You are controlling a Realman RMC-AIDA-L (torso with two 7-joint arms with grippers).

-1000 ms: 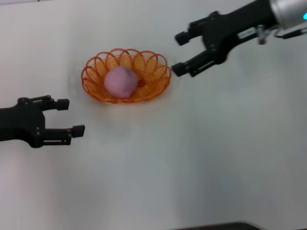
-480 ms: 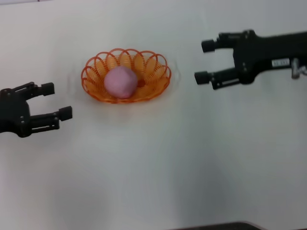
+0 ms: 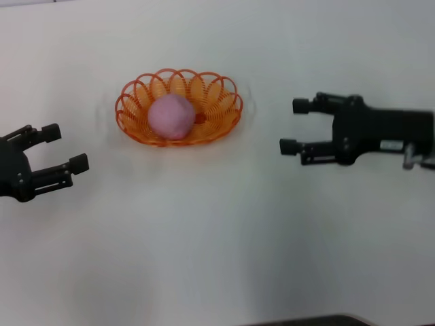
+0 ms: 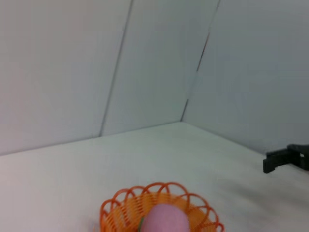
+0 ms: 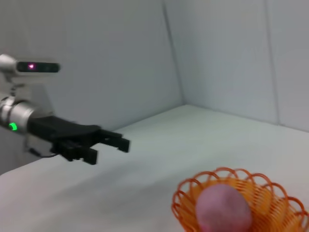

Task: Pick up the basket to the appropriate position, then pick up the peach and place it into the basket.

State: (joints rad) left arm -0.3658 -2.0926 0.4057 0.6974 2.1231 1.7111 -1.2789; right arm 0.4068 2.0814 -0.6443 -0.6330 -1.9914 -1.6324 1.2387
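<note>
the basket (image 3: 179, 109) sits on the white table (image 3: 217, 238), near the far side and a bit to the robot's left of the middle. the peach (image 3: 170, 116) lies inside the basket, in the middle of its bowl, with the wire rim all around it. in the left wrist view the basket (image 4: 161, 212) and the peach (image 4: 165, 220) show low down, and in the right wrist view the basket (image 5: 240, 203) holds the peach (image 5: 224, 209) too.

the basket is made of thin orange wire. it is oval and shallow, and its rim is a row of round loops. the peach is a round pink ball with a dull, blotchy skin.

the left gripper (image 3: 64, 148) is black and hangs over the table to the left of the basket, well apart from it. its two fingers are spread wide and hold nothing. the right gripper (image 3: 293, 126) is black too, and it is to the right of the basket, apart from it. its fingers are also spread wide with nothing between them. both point in toward the basket.

plain pale walls (image 4: 96, 63) stand behind the table.
</note>
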